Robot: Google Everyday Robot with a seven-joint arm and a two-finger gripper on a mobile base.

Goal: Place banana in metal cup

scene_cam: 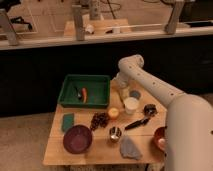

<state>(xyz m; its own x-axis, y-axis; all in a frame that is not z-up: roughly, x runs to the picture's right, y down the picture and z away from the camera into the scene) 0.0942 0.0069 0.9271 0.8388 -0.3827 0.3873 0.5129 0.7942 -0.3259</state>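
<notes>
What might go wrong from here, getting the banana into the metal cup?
The gripper sits by the small pale-yellow banana at the back of the table; the tall white cup beside it might get knocked. The small shiny metal cup is narrow, with a round orange fruit and dark grapes close by, so the banana may miss.

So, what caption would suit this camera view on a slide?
The gripper hangs by the banana at the table's back edge, beside the green tray; the metal cup stands nearer the front.
</notes>
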